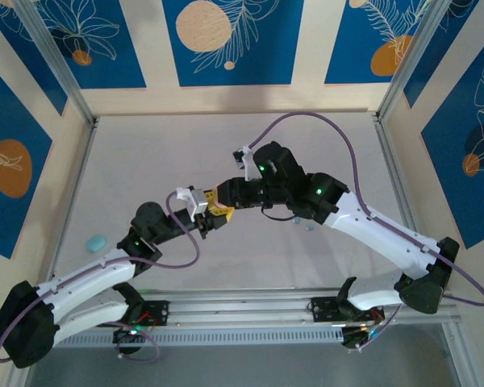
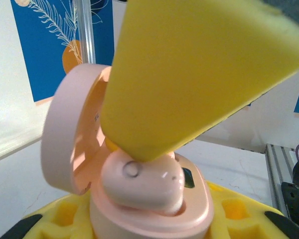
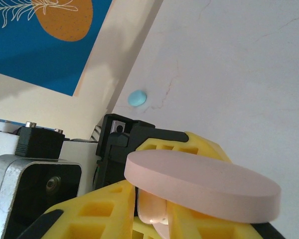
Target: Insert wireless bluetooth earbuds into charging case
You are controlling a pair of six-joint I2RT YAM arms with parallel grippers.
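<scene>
Step in hand: seating a bud. The arms meet above mid-counter (image 1: 306, 153).

- Left gripper (image 2: 147, 225): clamped on the peach-pink charging case (image 2: 154, 216), which sits base down between its yellow fingers with the lid (image 2: 70, 139) swung open to the side.
- Right gripper (image 3: 150, 221): open, has let go of the peach-pink earbud (image 2: 139, 184). The right wrist view shows a pink piece between its fingers. The left wrist view shows one yellow finger (image 2: 199, 74) coming down with its tip on the bud.
- The bud lies in the case's well, tilted, and I'd judge it not fully home. The neighbouring well (image 2: 187, 177) looks dark and probably empty.

Next move, my call:
- Press straight down and rock the bud until it drops flush.
- Only then lift the right gripper clear without dragging the bud out.
- Keep your left clamp steady, and watch the lid, since the right fingers pass just beside it.

A light blue oval piece (image 1: 94, 241) lies on the counter well off to the left. I can't tell whether it's a case or a bud.
</scene>
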